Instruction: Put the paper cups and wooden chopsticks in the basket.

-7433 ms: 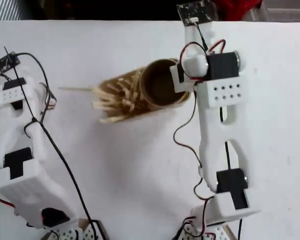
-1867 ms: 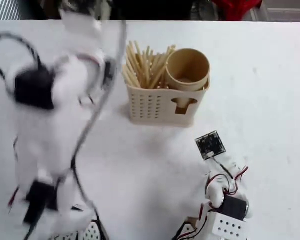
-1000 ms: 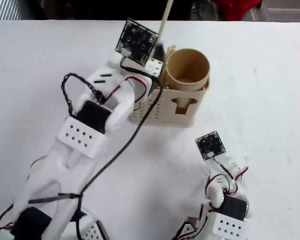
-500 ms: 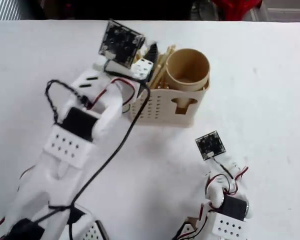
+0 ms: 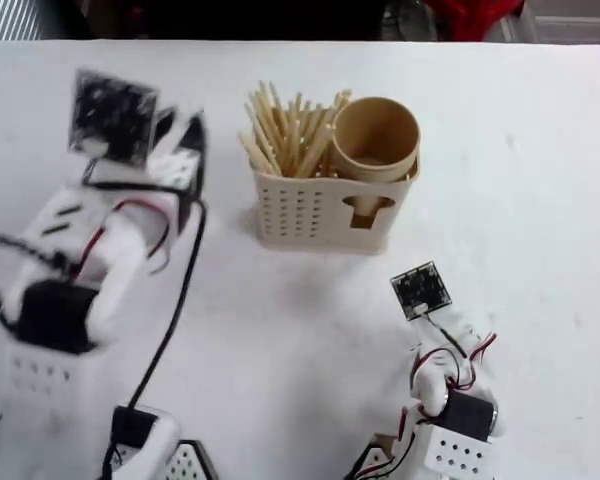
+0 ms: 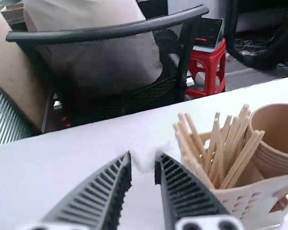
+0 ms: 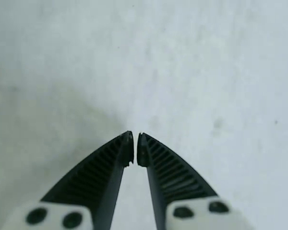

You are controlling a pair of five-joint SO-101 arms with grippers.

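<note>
A cream perforated basket [image 5: 310, 215] stands upright at the back middle of the white table. Wooden chopsticks [image 5: 285, 125] stand bundled in its left half, and nested paper cups [image 5: 375, 135] fill its right half. My left gripper [image 5: 185, 128] hovers to the left of the basket, well apart from it. In the left wrist view this gripper [image 6: 143, 160] is slightly open with nothing in it, and the chopsticks [image 6: 216, 148], cups [image 6: 276, 134] and basket [image 6: 240, 201] lie off to one side. My right gripper [image 7: 135, 143] is shut and empty above bare table; the right arm [image 5: 445, 400] sits folded at the front right.
A black cable [image 5: 170, 310] trails along the left arm. Beyond the table's far edge stand a black mesh chair [image 6: 110, 62] and a red stool [image 6: 209, 67]. Bare white tabletop lies between the basket and the right arm.
My left gripper held a chopstick over the basket a second ago, let it go among the others, and has drawn back to the left. The right arm has stayed still.
</note>
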